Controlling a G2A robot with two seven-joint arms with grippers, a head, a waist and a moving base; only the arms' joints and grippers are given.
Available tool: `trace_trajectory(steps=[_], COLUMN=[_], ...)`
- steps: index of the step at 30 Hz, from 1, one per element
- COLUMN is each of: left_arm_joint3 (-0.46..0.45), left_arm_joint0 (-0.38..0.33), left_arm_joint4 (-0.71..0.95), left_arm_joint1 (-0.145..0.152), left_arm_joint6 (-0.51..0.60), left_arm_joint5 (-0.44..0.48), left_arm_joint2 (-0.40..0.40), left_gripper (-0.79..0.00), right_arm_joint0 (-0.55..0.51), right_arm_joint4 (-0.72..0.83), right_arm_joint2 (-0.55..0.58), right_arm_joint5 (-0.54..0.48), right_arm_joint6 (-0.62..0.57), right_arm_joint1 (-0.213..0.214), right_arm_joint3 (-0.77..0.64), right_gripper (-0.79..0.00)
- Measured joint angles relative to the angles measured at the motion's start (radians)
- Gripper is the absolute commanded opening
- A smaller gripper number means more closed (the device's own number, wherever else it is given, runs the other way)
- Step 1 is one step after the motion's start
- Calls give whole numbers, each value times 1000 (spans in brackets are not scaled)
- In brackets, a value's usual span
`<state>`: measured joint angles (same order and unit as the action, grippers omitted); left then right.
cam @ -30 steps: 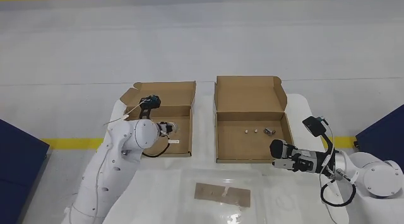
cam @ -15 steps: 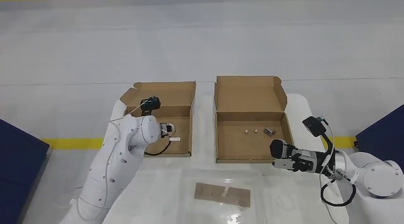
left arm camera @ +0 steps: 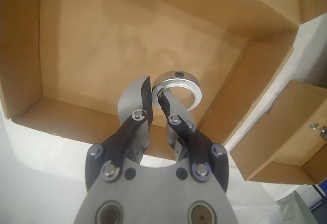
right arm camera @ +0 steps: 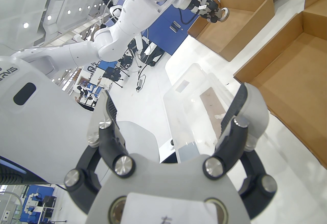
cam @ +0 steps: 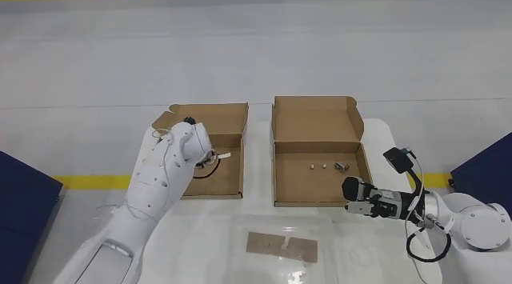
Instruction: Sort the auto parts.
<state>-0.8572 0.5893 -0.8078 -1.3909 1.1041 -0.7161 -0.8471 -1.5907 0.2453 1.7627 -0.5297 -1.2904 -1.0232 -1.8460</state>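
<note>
Here's the left gripper (left arm camera: pixel 155 104) over the left box (left arm camera: pixel 76 30), pinching the silver ring (left arm camera: pixel 176 76): one finger through the hole, the other pressed on the outer wall. The ring hangs above the box floor, though how high I can't tell. Looks like the drop-off to me. It should go low and level before the fingers part, or the ring may roll or catch on the inner finger, and then the gripper lifts straight out. The right gripper (right arm camera: pixel 173 94), spread and empty, sits well away from that box, beyond the neighbouring box (cam: pixel 316 180).

Silver ring (left arm camera: pixel 178 78), 2 brown boxes (cam: pixel 314 120), perhaps grey small parts (cam: pixel 324 166).
</note>
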Motion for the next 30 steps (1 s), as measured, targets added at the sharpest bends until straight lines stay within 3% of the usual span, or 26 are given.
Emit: trace_trajectory(steps=[7,21,30], left_arm_joint3=[257,314,411], left_arm_joint0=[-102,-105,-138], left_arm_joint4=[116,138,150], left_arm_joint1=[-78,-77,-114], left_arm_joint6=[-22,-1,10], left_arm_joint5=[-21,2,10], left_arm_joint2=[67,51,85], left_gripper=[-785,-785,-785], right_arm_joint0=[0,0,0], right_arm_joint4=[0,0,0], right_arm_joint2=[0,0,0], right_arm_joint5=[0,0,0], right_arm_joint6=[0,0,0], right_arm_joint1=[0,0,0], right_arm_joint3=[0,0,0], right_gripper=[0,0,0])
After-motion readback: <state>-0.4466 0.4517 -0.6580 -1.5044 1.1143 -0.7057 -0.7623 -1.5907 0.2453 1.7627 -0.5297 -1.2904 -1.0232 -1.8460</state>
